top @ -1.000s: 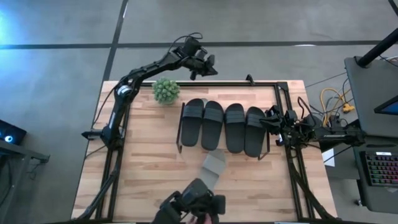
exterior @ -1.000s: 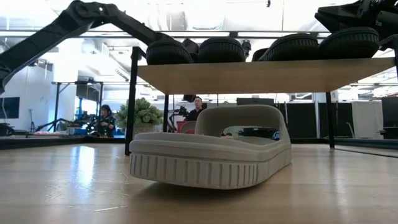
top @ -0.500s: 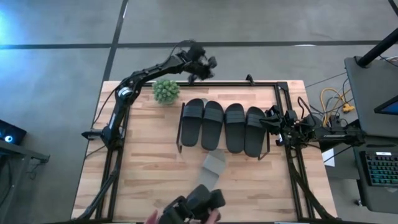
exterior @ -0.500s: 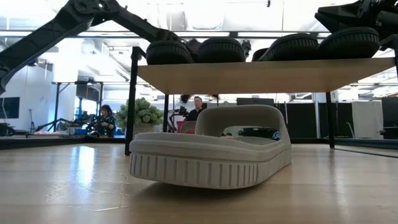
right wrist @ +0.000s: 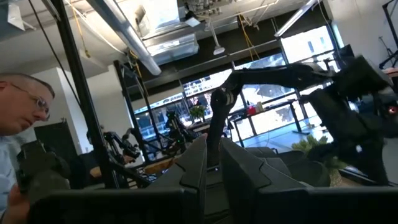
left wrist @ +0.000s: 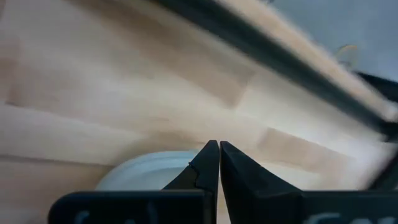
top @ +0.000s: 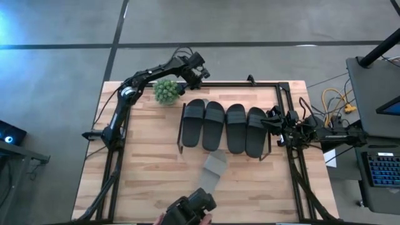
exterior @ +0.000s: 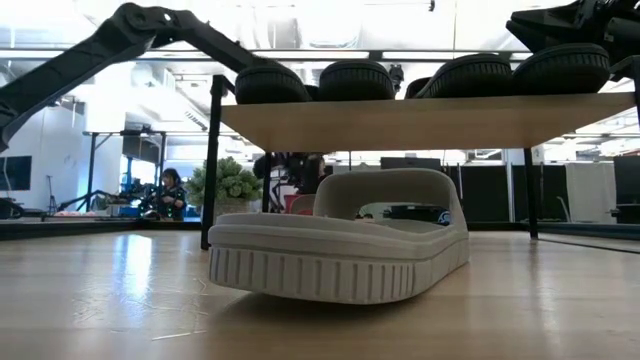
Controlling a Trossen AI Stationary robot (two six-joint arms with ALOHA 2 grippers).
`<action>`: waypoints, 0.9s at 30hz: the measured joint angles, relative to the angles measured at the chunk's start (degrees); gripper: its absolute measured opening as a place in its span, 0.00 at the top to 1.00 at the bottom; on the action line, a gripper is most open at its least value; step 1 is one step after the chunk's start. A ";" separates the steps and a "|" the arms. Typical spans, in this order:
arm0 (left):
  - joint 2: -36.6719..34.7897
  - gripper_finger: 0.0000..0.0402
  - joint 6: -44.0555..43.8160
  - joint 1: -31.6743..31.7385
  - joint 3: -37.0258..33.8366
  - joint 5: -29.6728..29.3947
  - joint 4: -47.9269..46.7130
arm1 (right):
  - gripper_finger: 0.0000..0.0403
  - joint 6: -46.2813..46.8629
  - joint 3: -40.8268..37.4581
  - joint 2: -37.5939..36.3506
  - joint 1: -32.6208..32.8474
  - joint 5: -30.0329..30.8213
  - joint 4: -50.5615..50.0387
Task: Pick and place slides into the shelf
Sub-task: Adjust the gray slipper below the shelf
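Four black slides point(top: 225, 125) lie side by side, soles down, on the shelf point(exterior: 430, 122). One pale grey-beige slide point(top: 215, 169) rests on its sole on the table just in front of the shelf, filling the middle of the low view point(exterior: 340, 250). My left gripper point(top: 199, 70) hangs shut at the table's far edge, beside a green plant point(top: 167, 91), pointing steeply down at the bare wood point(left wrist: 214, 149) and holding nothing. My right gripper point(top: 274, 123) waits at the table's right edge, shut and tilted a little upward point(right wrist: 214, 152).
A black rail frame point(top: 250, 83) runs along the far and right edges. A pale rounded thing point(left wrist: 146, 174) sits just under my left fingers. At the near edge, a person's hand holds a dark object point(top: 190, 209). People show in the room beyond.
My left gripper has come down and back from beyond the far edge toward the plant, tipping from near level to steeply downward and rolling as it went. It stays shut. The dark object at the near edge has shifted. The slides have not moved.
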 joint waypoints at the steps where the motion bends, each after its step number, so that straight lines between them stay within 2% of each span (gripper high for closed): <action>1: 0.62 1.00 -0.01 0.00 0.00 0.84 -1.04 | 0.90 -0.01 0.00 0.00 0.02 -0.02 0.00; 7: 3.81 1.00 1.03 -0.69 -0.22 6.27 -4.22 | 0.90 -0.01 0.00 0.02 0.02 0.00 0.00; 13: 4.61 1.00 1.82 -2.55 -0.26 6.67 -3.66 | 0.90 -0.01 0.00 0.02 0.00 0.00 0.00; 22: 4.61 1.00 -3.25 -4.74 -0.26 9.10 -5.75 | 0.90 -0.01 0.00 0.02 0.01 0.00 0.01; 24: 4.61 1.00 -3.42 -5.26 -0.26 7.22 -5.19 | 0.90 -0.01 0.00 0.02 0.00 0.00 0.00; 27: 4.50 1.00 -2.70 -5.81 0.65 1.05 -3.86 | 0.90 0.01 0.00 0.02 0.02 -0.01 0.00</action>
